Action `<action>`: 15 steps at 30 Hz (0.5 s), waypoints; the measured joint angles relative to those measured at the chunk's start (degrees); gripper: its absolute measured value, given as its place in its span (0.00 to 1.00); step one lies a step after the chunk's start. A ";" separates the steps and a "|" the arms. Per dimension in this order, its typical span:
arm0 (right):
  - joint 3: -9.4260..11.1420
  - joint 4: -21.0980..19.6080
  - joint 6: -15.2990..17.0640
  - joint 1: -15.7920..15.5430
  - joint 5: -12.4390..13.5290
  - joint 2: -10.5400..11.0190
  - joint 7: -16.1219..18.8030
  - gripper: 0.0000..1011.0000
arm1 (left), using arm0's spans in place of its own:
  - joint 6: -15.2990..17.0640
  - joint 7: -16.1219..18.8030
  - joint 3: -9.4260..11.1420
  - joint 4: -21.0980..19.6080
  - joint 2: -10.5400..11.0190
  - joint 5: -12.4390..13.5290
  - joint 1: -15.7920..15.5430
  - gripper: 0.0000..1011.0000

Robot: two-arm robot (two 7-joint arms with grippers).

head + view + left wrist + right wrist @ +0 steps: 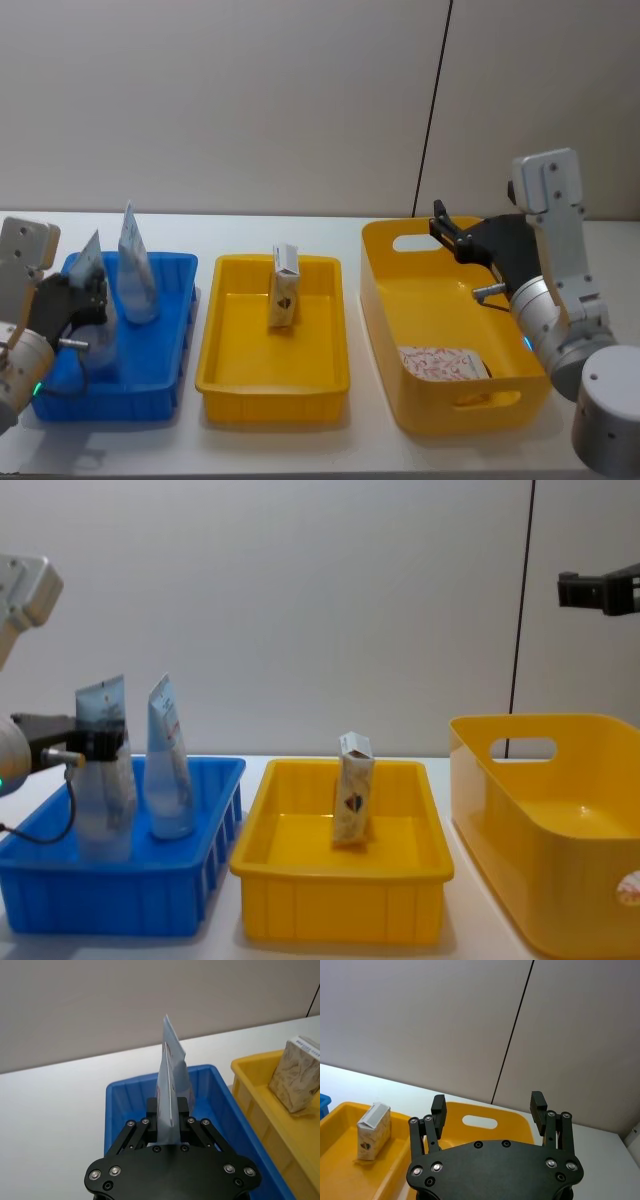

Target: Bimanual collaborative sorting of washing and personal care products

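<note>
Right gripper [488, 1102], jaws spread and empty, is being held high over the deep yellow bin [378, 300], likely parked clear of the work. In the blue bin [120, 900] a tube [170, 1075] is being pinched upright by the left gripper [169, 1110], just beside a second tube [168, 770], with the bin walls close. A carton [352, 800] is being left standing in the shallow yellow tray [340, 910].

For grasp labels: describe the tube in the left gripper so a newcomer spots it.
Find the blue plastic bin on the robot's left. Two pale-blue translucent squeeze tubes stand in it; the target is the left tube, clamped by the left gripper, while the right tube stands free.
</note>
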 joint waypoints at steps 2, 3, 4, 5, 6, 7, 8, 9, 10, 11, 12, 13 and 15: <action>0.00 0.00 0.00 0.00 0.00 0.00 0.00 0.99 | -0.42 -0.16 -0.09 -0.98 0.12 0.16 0.22 0.20; 0.00 0.00 0.00 0.00 0.00 0.00 0.00 0.99 | -0.55 -0.22 -0.11 -1.32 0.16 0.21 0.29 0.20; 0.00 0.00 0.00 0.00 0.00 0.00 0.00 0.99 | -0.67 -0.28 -0.13 -1.67 0.20 0.25 0.36 0.20; 0.00 0.00 0.00 0.00 0.00 0.00 0.00 0.99 | -0.83 -0.37 -0.16 -2.00 0.23 0.31 0.43 0.20; 0.00 0.00 0.00 0.00 0.00 0.00 0.00 0.99 | -1.04 -0.49 -0.20 -2.60 0.28 0.38 0.54 0.20; 0.00 0.00 0.00 0.00 0.00 0.00 0.00 0.99 | -1.27 -0.64 -0.25 -3.32 0.33 0.44 0.67 0.20; 0.00 0.00 0.00 0.00 0.00 0.00 0.00 0.99 | -1.42 -0.73 -0.27 -3.62 0.35 0.48 0.72 0.20; 0.00 0.00 0.00 0.00 0.00 0.00 0.00 0.99 | -1.48 -0.77 -0.30 -3.93 0.37 0.50 0.77 0.20; 0.00 0.00 0.00 0.00 0.00 0.00 0.00 0.99 | -1.63 -0.87 -0.32 -4.24 0.38 0.54 0.82 0.20; 0.00 0.00 0.00 0.00 0.00 0.00 0.00 0.99 | -1.84 -1.03 -0.36 -4.89 0.41 0.59 0.91 0.20; 0.00 0.00 0.00 0.00 0.00 0.00 0.00 0.99 | -1.93 -1.10 -0.37 -5.18 0.42 0.61 0.96 0.20; 0.00 0.00 0.00 0.00 0.00 0.00 0.00 0.99 | -2.08 -1.21 -0.40 -5.43 0.42 0.62 0.99 0.20; 0.00 0.00 0.00 0.00 0.00 0.00 0.00 0.99 | -2.29 -1.42 -0.43 -5.96 0.43 0.63 1.05 0.20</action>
